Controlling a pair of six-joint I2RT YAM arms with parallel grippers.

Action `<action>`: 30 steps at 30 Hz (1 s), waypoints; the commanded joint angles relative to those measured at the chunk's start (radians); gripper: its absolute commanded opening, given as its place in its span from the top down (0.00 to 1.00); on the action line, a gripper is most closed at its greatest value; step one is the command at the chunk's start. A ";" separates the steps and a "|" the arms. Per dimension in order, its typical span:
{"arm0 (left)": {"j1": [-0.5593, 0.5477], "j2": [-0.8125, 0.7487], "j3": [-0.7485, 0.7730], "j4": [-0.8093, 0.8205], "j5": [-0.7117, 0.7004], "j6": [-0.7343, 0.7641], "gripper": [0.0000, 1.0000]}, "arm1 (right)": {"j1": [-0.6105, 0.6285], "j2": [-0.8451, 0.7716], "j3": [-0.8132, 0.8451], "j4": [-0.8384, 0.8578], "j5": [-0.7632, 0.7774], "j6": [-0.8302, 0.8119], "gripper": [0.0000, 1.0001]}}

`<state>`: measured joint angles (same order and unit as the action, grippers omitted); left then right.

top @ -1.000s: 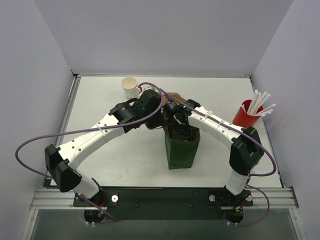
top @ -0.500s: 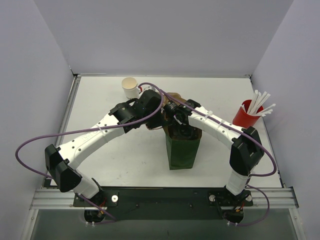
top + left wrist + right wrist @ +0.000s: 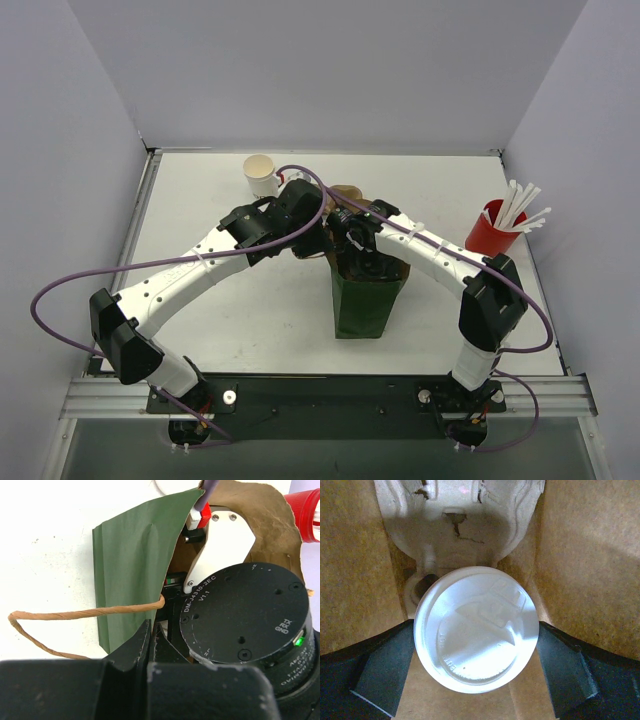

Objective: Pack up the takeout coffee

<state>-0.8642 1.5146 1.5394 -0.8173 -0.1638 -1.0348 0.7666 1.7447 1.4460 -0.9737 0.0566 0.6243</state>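
A green paper bag [image 3: 360, 300], brown inside, stands upright mid-table. My right gripper [image 3: 364, 262] reaches down into its mouth. In the right wrist view it [image 3: 476, 662] is open around a white lidded coffee cup [image 3: 476, 630], with one finger on each side of the lid. The cup stands in a moulded-cardboard carrier [image 3: 460, 515] at the bag's bottom. My left gripper [image 3: 318, 240] is at the bag's left rim. In the left wrist view its jaws [image 3: 150, 636] are shut on the bag's rim [image 3: 135, 560]. An open, lidless cup [image 3: 261, 172] stands at the back.
A red cup of white straws [image 3: 492, 228] stands at the right edge of the table and shows in the left wrist view [image 3: 306, 507]. The bag's twine handle [image 3: 75, 614] loops out over the table. Both arms cross over the bag's mouth.
My right gripper has opened wider around the cup. The bag's mouth shifted a little. The left arm has held still.
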 commanded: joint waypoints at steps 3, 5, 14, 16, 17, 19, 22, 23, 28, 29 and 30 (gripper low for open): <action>-0.004 -0.017 0.019 0.032 -0.017 0.004 1.00 | 0.003 -0.010 0.030 -0.108 0.008 0.008 0.03; -0.004 -0.021 0.018 0.030 -0.017 0.004 1.00 | 0.003 -0.011 0.031 -0.114 0.009 0.008 0.03; -0.004 -0.024 0.011 0.024 -0.020 0.004 1.00 | 0.002 -0.013 0.047 -0.131 0.025 0.009 0.03; -0.002 -0.024 0.008 0.021 -0.020 0.004 1.00 | 0.002 -0.014 0.051 -0.137 0.028 0.008 0.03; -0.002 -0.024 0.007 0.021 -0.020 0.004 1.00 | 0.002 -0.013 0.056 -0.137 0.029 0.008 0.03; -0.002 -0.024 0.004 0.021 -0.020 0.004 1.00 | 0.002 -0.013 0.065 -0.145 0.031 0.009 0.02; -0.002 -0.022 0.001 0.018 -0.020 0.004 1.00 | 0.000 -0.014 0.073 -0.148 0.037 0.008 0.03; -0.002 -0.022 -0.001 0.018 -0.022 0.004 1.00 | 0.000 -0.016 0.074 -0.151 0.037 0.008 0.03; -0.002 -0.030 -0.010 0.020 -0.026 0.004 1.00 | -0.001 -0.022 0.082 -0.152 0.035 0.009 0.02; -0.002 -0.030 -0.012 0.020 -0.026 0.002 1.00 | 0.000 -0.025 0.085 -0.154 0.034 0.011 0.02; -0.002 -0.028 -0.010 0.020 -0.025 0.004 1.00 | -0.001 -0.025 0.091 -0.154 0.032 0.011 0.02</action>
<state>-0.8642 1.5146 1.5345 -0.8169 -0.1734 -1.0348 0.7666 1.7447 1.4921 -1.0573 0.0597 0.6273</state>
